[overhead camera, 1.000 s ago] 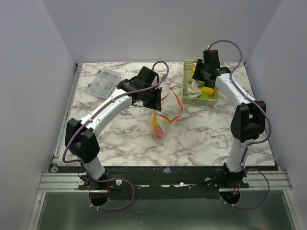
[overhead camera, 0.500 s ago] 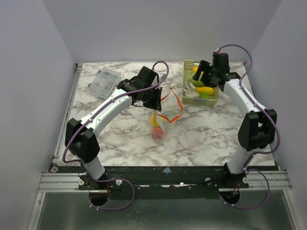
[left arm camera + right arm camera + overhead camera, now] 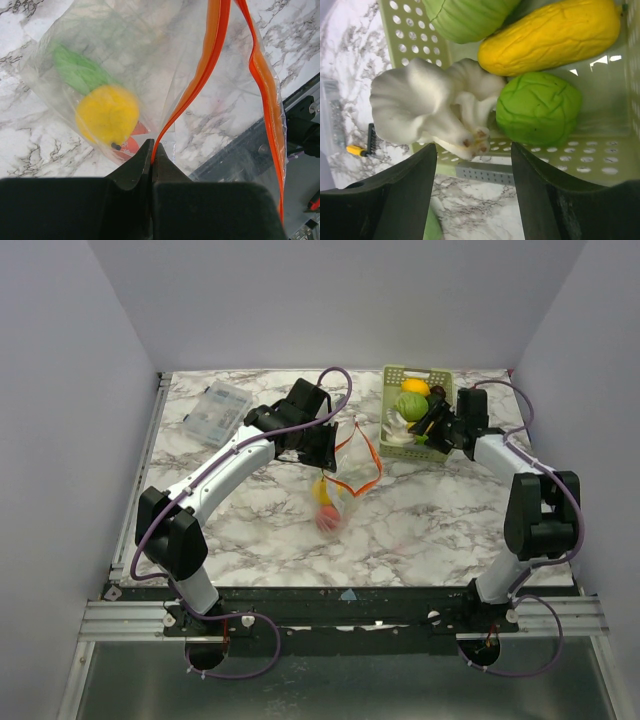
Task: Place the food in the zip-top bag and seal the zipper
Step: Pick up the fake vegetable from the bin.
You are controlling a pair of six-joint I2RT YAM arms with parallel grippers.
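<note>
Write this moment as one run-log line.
left tool shut on orange-red zipper strip of clear plastic bag | right tool open at pale green slotted basket, facing white oyster mushroom | bag unsealed

I see a white-and-grey marbled table [image 3: 430, 530], a clear compartment box [image 3: 217, 410] lying flat at its far left, a pale green slotted basket [image 3: 389, 371] standing at the far right, and the zip-top bag [image 3: 343, 498] with its lower end resting near the middle.

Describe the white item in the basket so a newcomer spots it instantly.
Find the pale green slotted basket at the far right of the marble table. Against its left wall lies the white lumpy piece. It is the only white item; its neighbours are yellow or green.
</note>
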